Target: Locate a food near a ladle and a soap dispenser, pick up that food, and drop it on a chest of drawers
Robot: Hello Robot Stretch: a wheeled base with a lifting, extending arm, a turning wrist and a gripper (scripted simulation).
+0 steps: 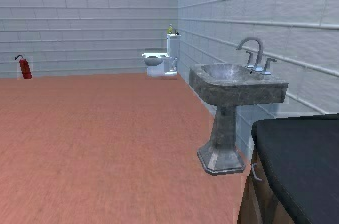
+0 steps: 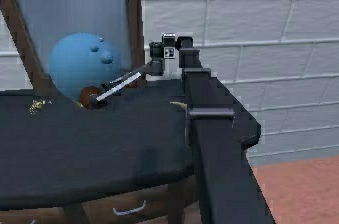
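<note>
Reddish-brown floor [image 1: 77, 140], pale tiled walls [image 1: 77, 35], grey pedestal sink [image 1: 220, 92], white toilet [image 1: 157, 63] in the far corner.

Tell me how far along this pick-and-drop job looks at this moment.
Done: the robot stands beside a dark-topped unit with drawers, arm reaching over it. In hand: the hand is at a small brownish blob by a blue ball; I cannot tell whether it holds anything. Left: if this is the pickup spot, lifting, carrying and dropping remain; if it is the chest, perhaps only the drop.

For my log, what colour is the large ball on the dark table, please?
The large round ball is light blue, clearest in the arm side view.
</note>
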